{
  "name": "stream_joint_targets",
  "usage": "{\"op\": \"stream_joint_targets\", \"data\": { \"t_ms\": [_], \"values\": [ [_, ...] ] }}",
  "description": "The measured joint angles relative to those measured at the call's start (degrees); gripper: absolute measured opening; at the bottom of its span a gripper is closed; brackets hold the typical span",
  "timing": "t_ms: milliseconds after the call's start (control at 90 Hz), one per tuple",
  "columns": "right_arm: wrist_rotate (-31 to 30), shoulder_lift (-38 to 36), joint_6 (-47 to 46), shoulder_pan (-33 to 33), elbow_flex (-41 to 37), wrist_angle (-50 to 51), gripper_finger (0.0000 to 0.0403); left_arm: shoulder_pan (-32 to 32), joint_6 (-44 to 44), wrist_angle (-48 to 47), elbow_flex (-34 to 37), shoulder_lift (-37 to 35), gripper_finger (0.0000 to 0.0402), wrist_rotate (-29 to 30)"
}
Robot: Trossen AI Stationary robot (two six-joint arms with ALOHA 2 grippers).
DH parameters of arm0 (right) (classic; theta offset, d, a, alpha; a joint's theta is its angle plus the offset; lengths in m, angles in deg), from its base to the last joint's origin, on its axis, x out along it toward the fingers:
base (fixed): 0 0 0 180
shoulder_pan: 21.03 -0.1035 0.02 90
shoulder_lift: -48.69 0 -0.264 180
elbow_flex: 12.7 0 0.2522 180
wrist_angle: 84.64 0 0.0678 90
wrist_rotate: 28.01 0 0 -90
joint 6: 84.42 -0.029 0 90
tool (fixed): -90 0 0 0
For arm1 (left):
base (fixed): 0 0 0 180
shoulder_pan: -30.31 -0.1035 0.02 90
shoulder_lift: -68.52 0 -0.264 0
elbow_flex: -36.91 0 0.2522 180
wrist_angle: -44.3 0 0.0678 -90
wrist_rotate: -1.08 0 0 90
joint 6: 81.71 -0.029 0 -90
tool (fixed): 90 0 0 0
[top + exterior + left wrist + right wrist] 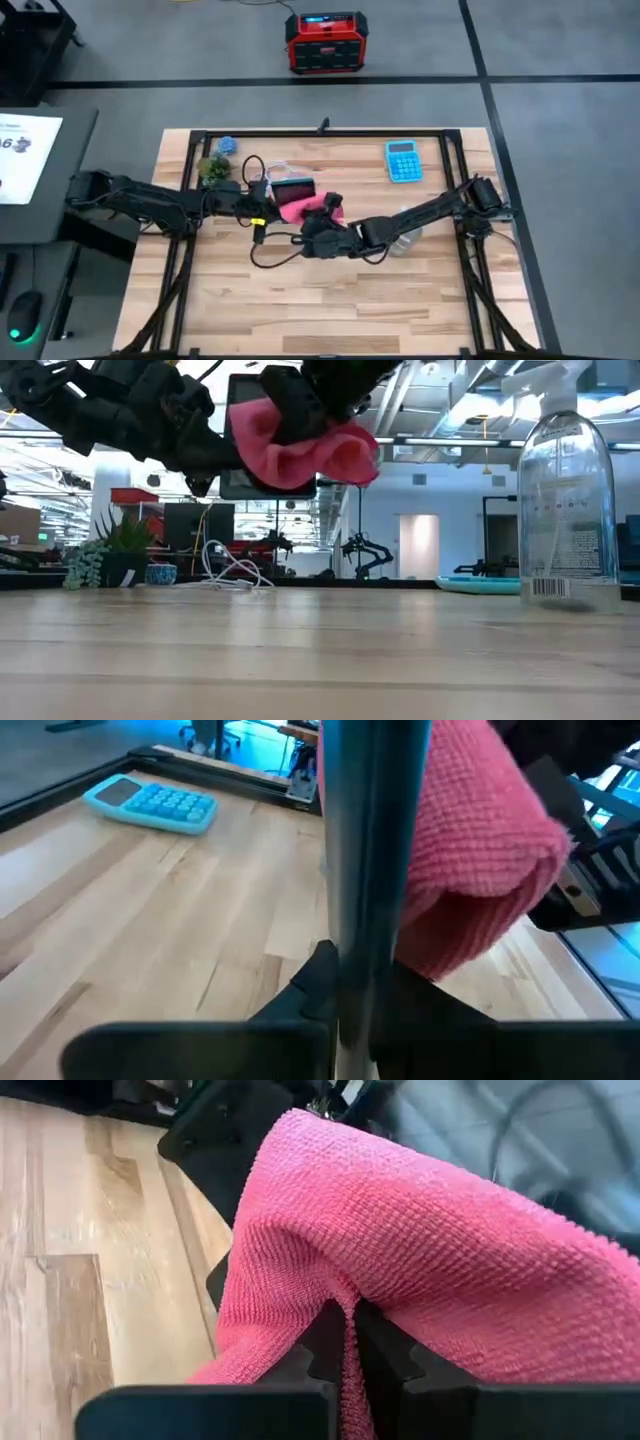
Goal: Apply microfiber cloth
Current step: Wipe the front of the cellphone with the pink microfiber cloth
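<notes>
A: Both arms meet above the table (330, 300), you see, left of the calculator (403, 160). Your right gripper (352, 1342) has its fingers clamped on a fold of the cloth (420, 1250), held in the air.

B: And the left gripper (355, 990)?

A: It pinches a phone (365, 840) edge-on, upright, with the cloth pressed against one face.

B: The surface?

A: Pale wood planks, a dark frame round them. A clear spray bottle (565, 500) stands below the calculator. The cloth is pink, knobbly weave.
</notes>
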Motion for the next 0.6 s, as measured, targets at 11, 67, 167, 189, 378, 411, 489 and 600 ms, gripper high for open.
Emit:
{"op": "stream_joint_targets", "data": {
  "t_ms": [11,67,167,189,378,411,489,600],
  "values": [
    [0.0,0.0,0.7,0.1,0.0,-1.1,0.0000,0.0,-0.2,0.1,0.0,0.0,0.0013,0.0],
    [0.2,0.0,4.6,0.8,0.0,-6.6,0.0000,0.0,-0.9,0.2,0.0,0.0,0.0013,0.1],
    [-0.6,0.0,11.2,1.8,0.0,-16.4,0.0000,0.0,-1.1,0.0,0.0,0.0,0.0013,0.3],
    [-0.6,0.0,12.1,2.1,0.0,-18.1,0.0000,0.0,-1.2,0.1,0.0,0.0,0.0013,0.3],
    [0.7,0.0,11.5,3.0,0.1,-20.5,0.0000,-0.1,-1.7,-0.5,0.0,0.0,0.0013,0.4],
    [2.0,-0.1,10.0,3.0,0.1,-18.5,0.0000,-0.1,-1.9,-0.9,0.0,0.0,0.0013,0.4],
    [6.9,-0.2,5.6,3.0,0.2,-12.3,0.0000,0.0,-2.3,-1.0,0.0,0.1,0.0013,-0.1],
    [12.7,0.0,1.4,3.1,0.1,-4.3,0.0000,0.0,-2.8,-0.4,0.0,0.1,0.0013,-0.2]
  ]
}}
